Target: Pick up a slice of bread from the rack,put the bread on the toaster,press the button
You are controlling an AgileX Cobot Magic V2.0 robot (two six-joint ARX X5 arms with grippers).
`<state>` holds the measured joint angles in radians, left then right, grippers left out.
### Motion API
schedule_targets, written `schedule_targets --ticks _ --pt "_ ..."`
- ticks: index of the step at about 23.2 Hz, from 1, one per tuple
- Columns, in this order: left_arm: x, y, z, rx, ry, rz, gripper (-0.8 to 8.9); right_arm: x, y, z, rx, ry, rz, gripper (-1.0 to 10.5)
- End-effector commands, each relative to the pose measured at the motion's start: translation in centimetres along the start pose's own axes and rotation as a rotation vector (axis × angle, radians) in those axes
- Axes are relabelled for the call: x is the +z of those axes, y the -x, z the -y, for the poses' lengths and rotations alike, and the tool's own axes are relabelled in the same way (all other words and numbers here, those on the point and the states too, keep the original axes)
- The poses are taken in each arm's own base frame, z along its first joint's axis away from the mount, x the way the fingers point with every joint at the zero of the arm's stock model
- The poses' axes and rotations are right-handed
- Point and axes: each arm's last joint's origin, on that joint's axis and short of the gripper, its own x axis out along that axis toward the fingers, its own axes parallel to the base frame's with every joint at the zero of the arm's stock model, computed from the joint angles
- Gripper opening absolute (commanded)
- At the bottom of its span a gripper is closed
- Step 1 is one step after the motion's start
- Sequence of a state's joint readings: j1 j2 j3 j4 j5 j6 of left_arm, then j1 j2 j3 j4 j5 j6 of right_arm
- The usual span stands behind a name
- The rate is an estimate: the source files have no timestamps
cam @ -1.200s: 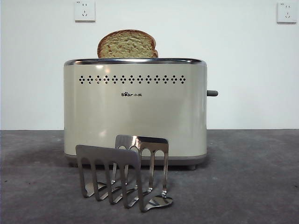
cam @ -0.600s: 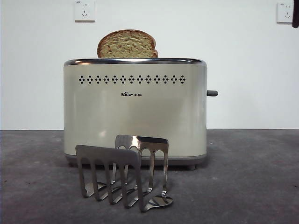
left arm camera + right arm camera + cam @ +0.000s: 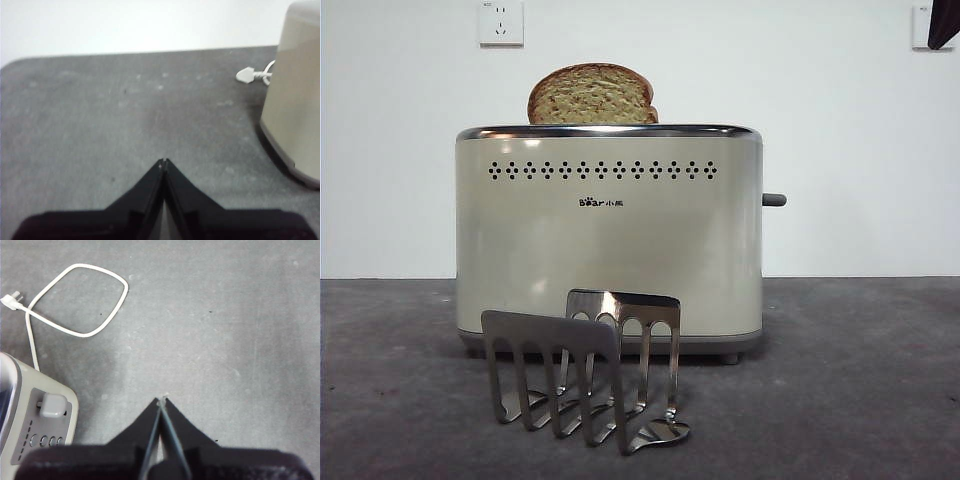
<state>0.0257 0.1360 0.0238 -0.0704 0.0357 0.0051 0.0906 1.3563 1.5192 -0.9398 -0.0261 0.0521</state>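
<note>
The slice of bread [image 3: 591,95] stands in the top slot of the cream toaster [image 3: 610,240], its domed top sticking out. The empty steel rack [image 3: 585,375] stands in front of the toaster. The grey button [image 3: 775,200] sticks out of the toaster's right end; the right wrist view shows it from above [image 3: 52,405]. My right gripper [image 3: 162,401] is shut and empty, above the table beside the button end; it shows as a dark tip at the front view's top right corner [image 3: 943,25]. My left gripper [image 3: 163,162] is shut and empty, over the table beside the toaster [image 3: 295,100].
A white power cord [image 3: 75,300] with its plug [image 3: 247,75] lies looped on the dark grey table behind the toaster. Two white wall sockets [image 3: 501,22] are on the back wall.
A dark arm tip has come into the front view's top right corner and grown larger. The bread, toaster and rack have not moved.
</note>
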Motion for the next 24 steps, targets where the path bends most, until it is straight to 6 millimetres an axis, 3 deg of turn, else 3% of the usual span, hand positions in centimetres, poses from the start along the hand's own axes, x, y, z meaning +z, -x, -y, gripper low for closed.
schedule_targets --ticks 1,24 --pt "-0.83 0.06 -0.06 0.014 0.032 -0.039 -0.04 0.09 -0.08 0.0 -0.001 0.005 0.005 0.0" --pt "-0.67 0.55 -0.04 0.013 0.07 0.0 -0.04 0.09 -0.08 0.0 -0.001 0.005 0.005 0.0"
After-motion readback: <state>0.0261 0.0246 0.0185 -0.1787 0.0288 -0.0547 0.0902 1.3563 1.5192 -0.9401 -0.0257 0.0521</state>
